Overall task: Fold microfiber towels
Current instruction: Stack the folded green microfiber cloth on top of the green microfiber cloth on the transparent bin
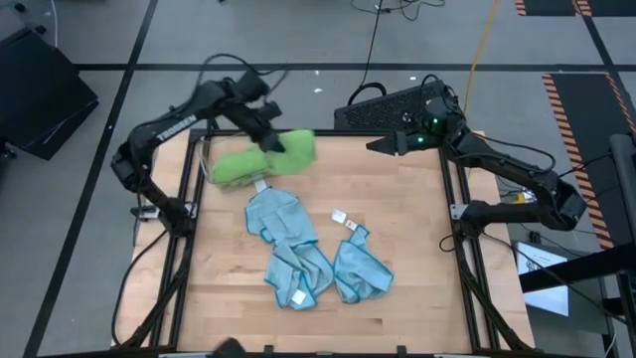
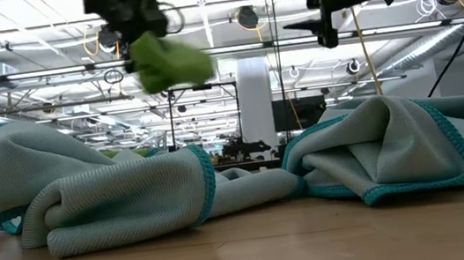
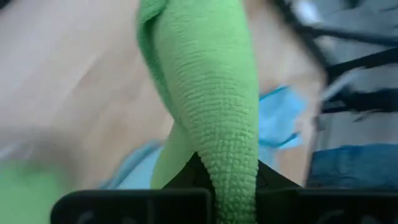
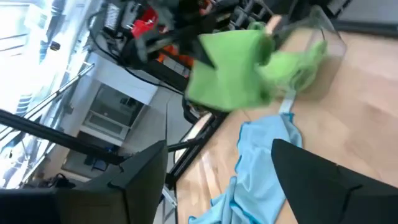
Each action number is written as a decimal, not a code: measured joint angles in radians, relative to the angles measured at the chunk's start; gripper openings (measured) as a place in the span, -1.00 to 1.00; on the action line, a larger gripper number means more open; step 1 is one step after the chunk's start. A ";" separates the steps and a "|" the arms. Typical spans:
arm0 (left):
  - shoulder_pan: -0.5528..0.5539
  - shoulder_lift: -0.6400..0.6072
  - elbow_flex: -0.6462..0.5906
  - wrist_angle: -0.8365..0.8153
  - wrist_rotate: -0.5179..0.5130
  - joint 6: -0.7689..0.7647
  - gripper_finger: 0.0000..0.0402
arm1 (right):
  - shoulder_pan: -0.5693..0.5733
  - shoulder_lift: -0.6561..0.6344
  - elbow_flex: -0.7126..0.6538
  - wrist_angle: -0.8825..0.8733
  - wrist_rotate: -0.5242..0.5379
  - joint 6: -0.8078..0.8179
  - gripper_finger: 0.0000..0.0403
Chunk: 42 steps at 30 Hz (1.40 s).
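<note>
Left gripper [image 1: 270, 134]: we see it clamped on a green towel [image 1: 260, 157], lifted at far left.
Right gripper [image 1: 383, 145]: fingers spread, empty, far right.
Blue towels [image 1: 298, 254]: crumpled mid-table.
Handling: we judge them light, limp; pinch corners.

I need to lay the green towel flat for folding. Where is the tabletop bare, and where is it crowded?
Bare wood lies along the table's right side, between the blue towels and the right rail, and on the left beside the left rail. The middle is crowded with blue towels; the far left corner holds green towels and the left gripper.
</note>
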 joint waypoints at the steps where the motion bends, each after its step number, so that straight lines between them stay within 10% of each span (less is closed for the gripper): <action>1: 0.024 -0.011 0.000 -0.036 -0.028 0.022 -0.94 | 0.000 -0.004 0.000 0.003 -0.001 -0.004 0.39; 17: 0.360 -0.043 -0.115 -0.275 -0.119 0.263 -0.94 | 0.000 -0.009 0.000 -0.016 -0.048 0.021 0.15; 42: 0.389 -0.044 -0.363 -0.157 -0.185 0.366 -0.93 | 0.008 -0.009 0.000 -0.031 -0.047 0.019 -0.11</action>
